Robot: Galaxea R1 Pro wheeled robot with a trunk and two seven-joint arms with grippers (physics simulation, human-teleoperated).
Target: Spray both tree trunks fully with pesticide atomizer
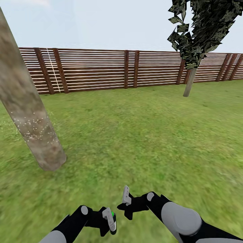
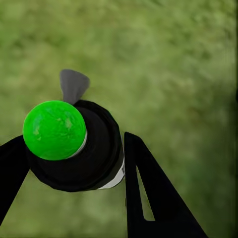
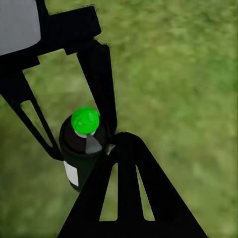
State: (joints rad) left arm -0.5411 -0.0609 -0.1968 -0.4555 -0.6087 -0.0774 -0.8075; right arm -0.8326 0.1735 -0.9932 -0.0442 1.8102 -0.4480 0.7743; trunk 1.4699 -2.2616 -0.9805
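The pesticide atomizer [image 1: 113, 225] is a slim black bottle with a white label and a bright green top. My left gripper [image 1: 110, 219] is shut on it, low in front of me over the grass. The left wrist view has the atomizer [image 2: 79, 148] between the two black fingers [image 2: 148, 198]. My right gripper [image 1: 126, 199] is shut and empty, close beside the bottle. From the right wrist, the atomizer [image 3: 82, 148] sits just past my right gripper [image 3: 124, 141]. One tree trunk [image 1: 30, 114] stands near left, flecked with white specks. The other tree trunk [image 1: 189, 82] is far right.
A brown slatted wooden fence [image 1: 101, 69] closes the far side of the lawn [image 1: 135, 135]. The far tree's dark green-white canopy [image 1: 202, 23] hangs at the upper right. Grass stretches between the two trunks.
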